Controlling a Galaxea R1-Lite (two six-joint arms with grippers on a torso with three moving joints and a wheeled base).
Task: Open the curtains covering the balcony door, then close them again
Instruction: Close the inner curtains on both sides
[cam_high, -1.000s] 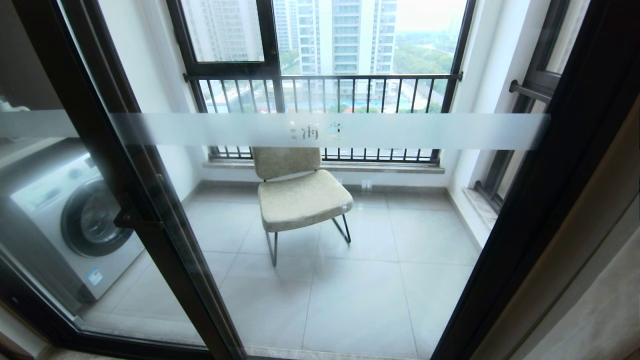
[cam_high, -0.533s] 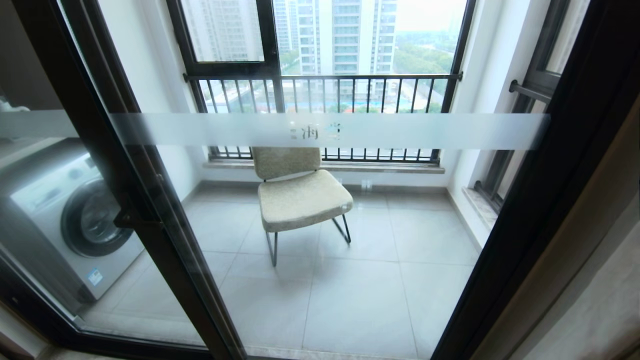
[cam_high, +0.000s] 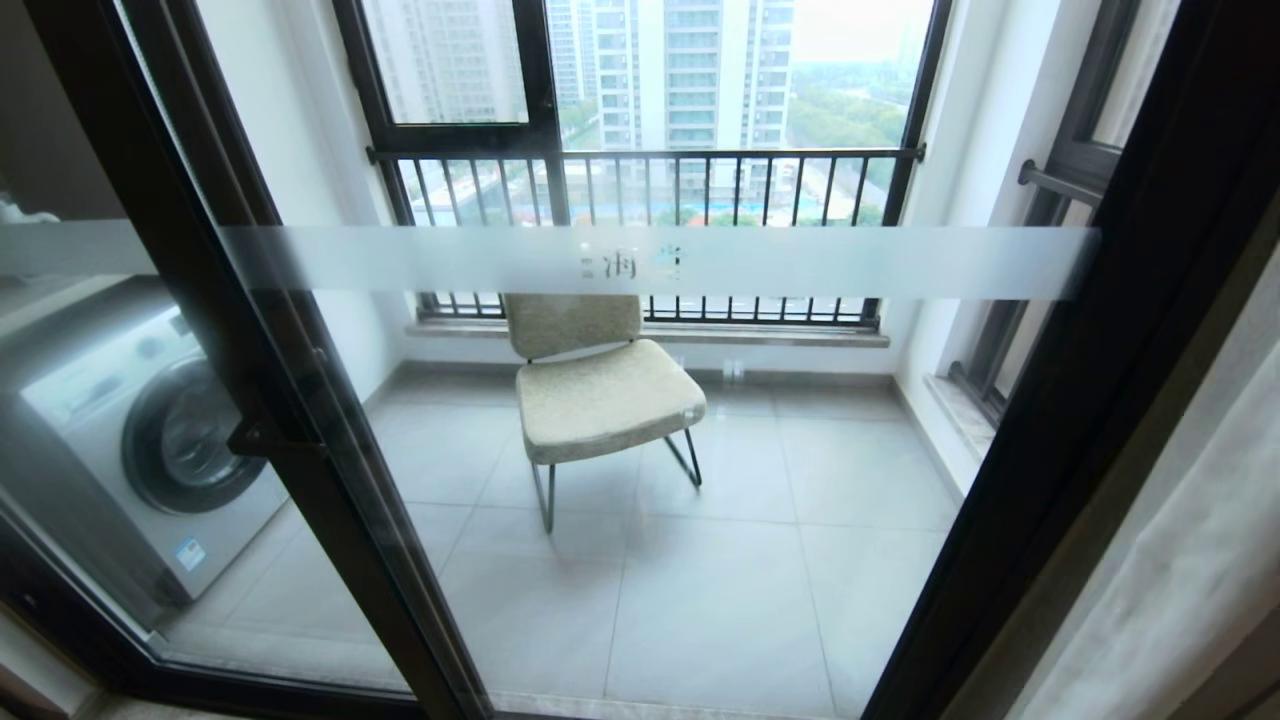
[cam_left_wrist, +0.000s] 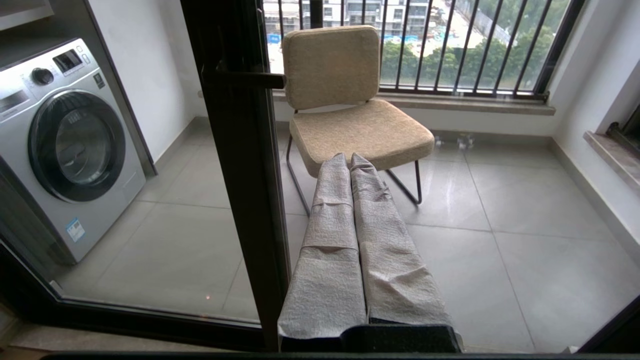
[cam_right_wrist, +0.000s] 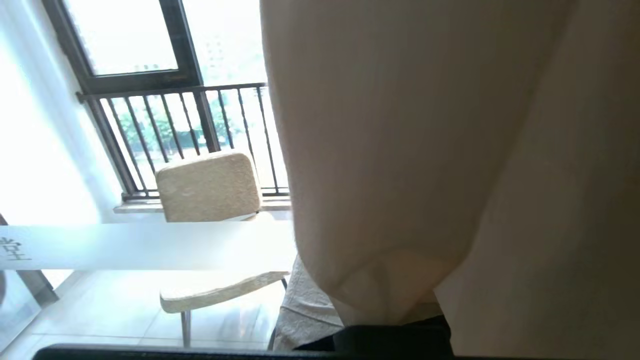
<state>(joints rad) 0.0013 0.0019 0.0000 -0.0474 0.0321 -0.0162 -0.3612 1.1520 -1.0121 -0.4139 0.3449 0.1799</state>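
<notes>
We see the curtains (cam_right_wrist: 400, 150) draped right over our right gripper (cam_right_wrist: 380, 310) in its wrist view: a beige fold comes down to a pinched point where the fingers should meet, hiding most of them. One grey-wrapped finger (cam_right_wrist: 305, 310) shows beside the fold. The fingers appear to be clenched on the cloth, though the fabric hides the contact itself. In the head view the curtains (cam_high: 1180, 560) hang at the far right edge, beside the black frame of the door (cam_high: 1090, 350), which stands uncovered; neither arm shows there. Through the glass we see a chair (cam_high: 600, 390) and a washer (cam_high: 150, 440). Our left gripper (cam_left_wrist: 357, 165) is parked, its wrapped fingers (cam_left_wrist: 330, 240) pressed together on nothing, pointing toward the door.
</notes>
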